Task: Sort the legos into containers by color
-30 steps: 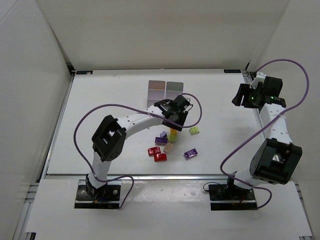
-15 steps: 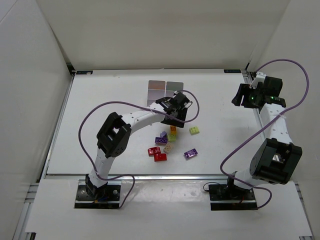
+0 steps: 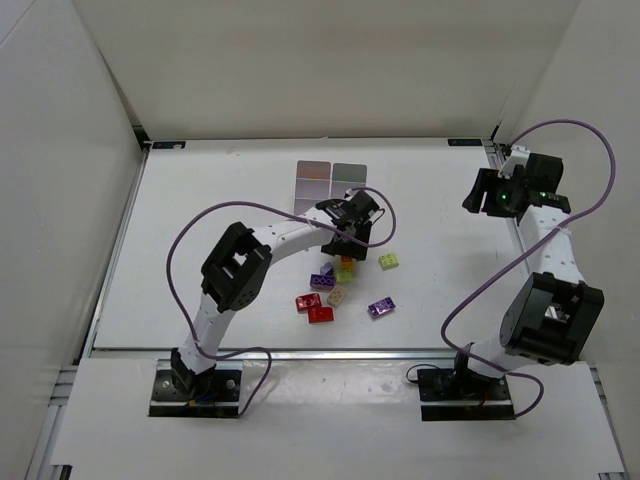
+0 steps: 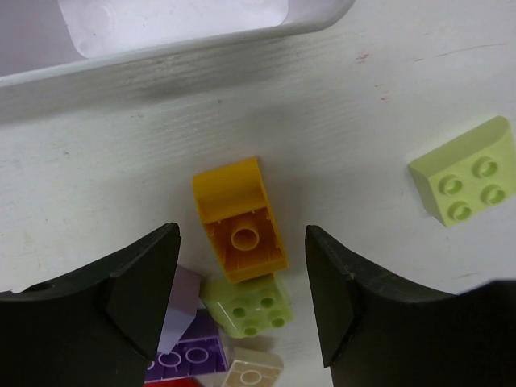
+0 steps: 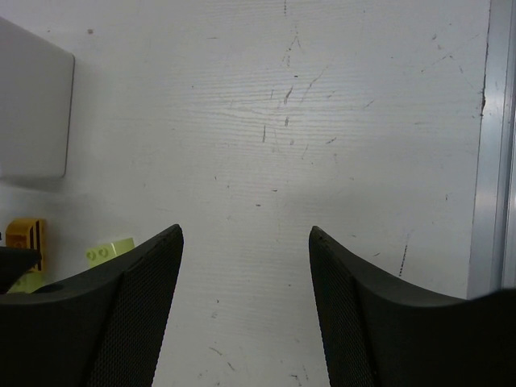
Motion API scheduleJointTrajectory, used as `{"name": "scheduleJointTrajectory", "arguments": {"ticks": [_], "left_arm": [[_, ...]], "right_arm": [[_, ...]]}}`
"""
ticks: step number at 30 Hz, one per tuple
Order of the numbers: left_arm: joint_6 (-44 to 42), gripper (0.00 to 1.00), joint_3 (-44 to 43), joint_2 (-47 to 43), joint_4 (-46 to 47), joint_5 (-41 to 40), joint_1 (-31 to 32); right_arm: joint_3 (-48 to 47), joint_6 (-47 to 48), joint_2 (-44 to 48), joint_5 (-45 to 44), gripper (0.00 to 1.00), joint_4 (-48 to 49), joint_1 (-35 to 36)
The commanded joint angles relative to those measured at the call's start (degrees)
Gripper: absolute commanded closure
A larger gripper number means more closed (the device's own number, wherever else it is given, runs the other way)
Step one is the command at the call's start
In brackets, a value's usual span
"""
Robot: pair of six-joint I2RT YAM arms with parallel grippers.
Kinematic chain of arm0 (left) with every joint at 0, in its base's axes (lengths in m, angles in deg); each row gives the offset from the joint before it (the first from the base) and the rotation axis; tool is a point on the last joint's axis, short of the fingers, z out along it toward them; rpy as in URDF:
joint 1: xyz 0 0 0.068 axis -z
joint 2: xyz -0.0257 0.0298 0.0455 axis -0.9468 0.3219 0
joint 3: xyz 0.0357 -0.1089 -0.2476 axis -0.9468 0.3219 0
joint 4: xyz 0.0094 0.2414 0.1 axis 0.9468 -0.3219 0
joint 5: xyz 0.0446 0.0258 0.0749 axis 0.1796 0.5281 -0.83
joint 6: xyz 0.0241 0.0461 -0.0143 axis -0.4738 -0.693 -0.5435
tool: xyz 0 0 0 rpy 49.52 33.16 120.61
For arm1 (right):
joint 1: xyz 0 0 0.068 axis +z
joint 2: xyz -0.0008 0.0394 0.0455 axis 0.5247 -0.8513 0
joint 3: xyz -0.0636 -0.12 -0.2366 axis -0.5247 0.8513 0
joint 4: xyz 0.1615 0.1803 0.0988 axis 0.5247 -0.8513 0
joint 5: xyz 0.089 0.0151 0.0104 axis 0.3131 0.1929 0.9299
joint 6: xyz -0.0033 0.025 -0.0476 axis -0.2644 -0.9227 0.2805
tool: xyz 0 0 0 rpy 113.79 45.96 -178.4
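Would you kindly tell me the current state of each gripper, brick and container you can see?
left gripper: open, lined up over the orange brick, not gripping it.
right gripper: open, empty.
orange brick: on the table, hollow underside showing.
lime brick: studs up, lying apart.
containers: open-top; empty.

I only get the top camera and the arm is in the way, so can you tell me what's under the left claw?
Observer: An orange brick lies between the open fingers of the left claw. It is not gripped yet.
Operator: Is it the right way up?
Observer: No. It shows its hollow underside, and no studs are in view.
Operator: Is anything touching it?
Observer: Yes, a lime brick sits right against the end nearest the claw.
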Motion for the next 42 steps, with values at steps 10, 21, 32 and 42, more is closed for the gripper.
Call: {"name": "scheduleJointTrajectory", "arguments": {"ticks": [10, 21, 32, 42], "left_arm": [[1.48, 0.45, -0.89, 1.79, -0.35, -1.12, -0.19], [-5.81, 0.80, 5.76, -9.08, 3.86, -1.74, -0.01], [-19.24, 0.90, 16.43, -32.65, 12.31, 1.69, 0.43], [-44.64, 0.87, 3.61, -24.16, 11.27, 4.67, -9.92]], "right_arm": [[-2.51, 0.76, -1.71, 0.42, 0.32, -0.12, 0.24], [-1.98, -0.47, -1.80, 2.96, 0.32, -0.12, 0.24], [-0.92, -0.65, -0.04, 3.76, 0.33, 0.58, 3.58], [-3.30, -0.38, -0.74, 4.03, 0.33, 0.58, 3.75]]}}
